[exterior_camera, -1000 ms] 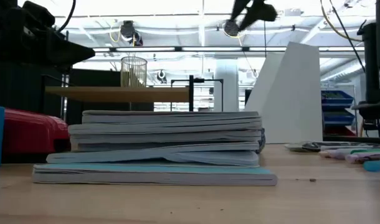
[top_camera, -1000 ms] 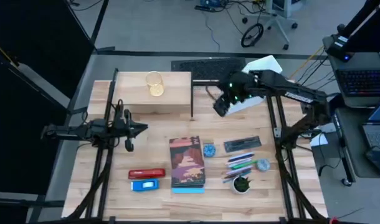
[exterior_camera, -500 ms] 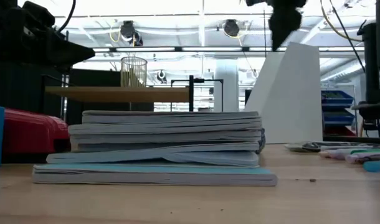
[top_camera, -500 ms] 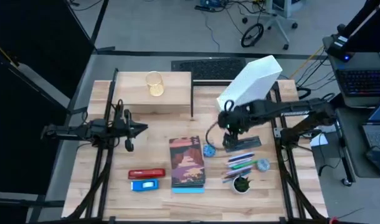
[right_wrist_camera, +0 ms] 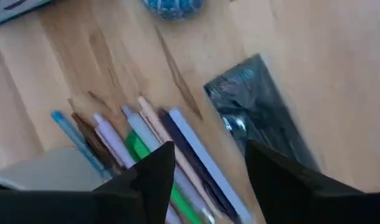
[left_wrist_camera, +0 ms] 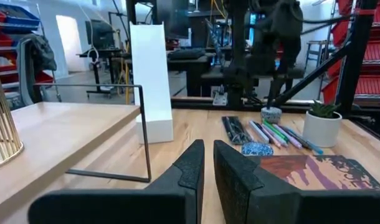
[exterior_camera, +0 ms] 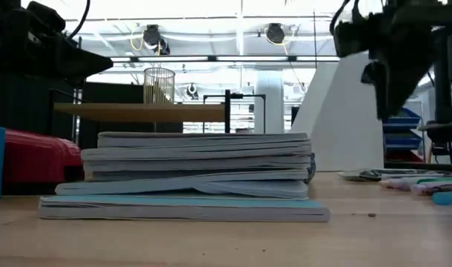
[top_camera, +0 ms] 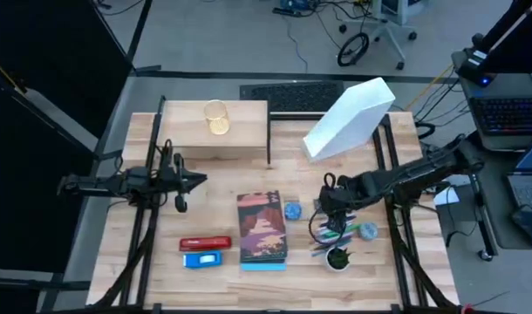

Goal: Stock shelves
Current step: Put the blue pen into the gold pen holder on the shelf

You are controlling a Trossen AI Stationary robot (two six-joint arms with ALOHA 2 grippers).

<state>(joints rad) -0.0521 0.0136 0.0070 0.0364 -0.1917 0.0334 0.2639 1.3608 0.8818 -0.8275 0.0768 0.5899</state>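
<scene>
Now your right gripper (right_wrist_camera: 205,168) hangs open and empty over the pens (top_camera: 334,228), near the small potted plant; centre on one bundle before closing. Left gripper (left_wrist_camera: 205,165), nearly shut, waits beside the shelf (top_camera: 215,131).

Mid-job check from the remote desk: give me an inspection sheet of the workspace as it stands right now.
Surface: light-wood tabletop, bare between items.
Job's things: plank shelf at the far left, holding a wire cup; white file holder standing upright at the far right.
Clutter: stack of books, red stapler, blue box, pens, dark pouch, small potted plant.
Grippers: right gripper open, over the pens; left gripper nearly closed, empty, waiting at the left side.
Cables: loose leads on the floor beyond the table.
Surroundings: office chair, keyboard at right.
</scene>
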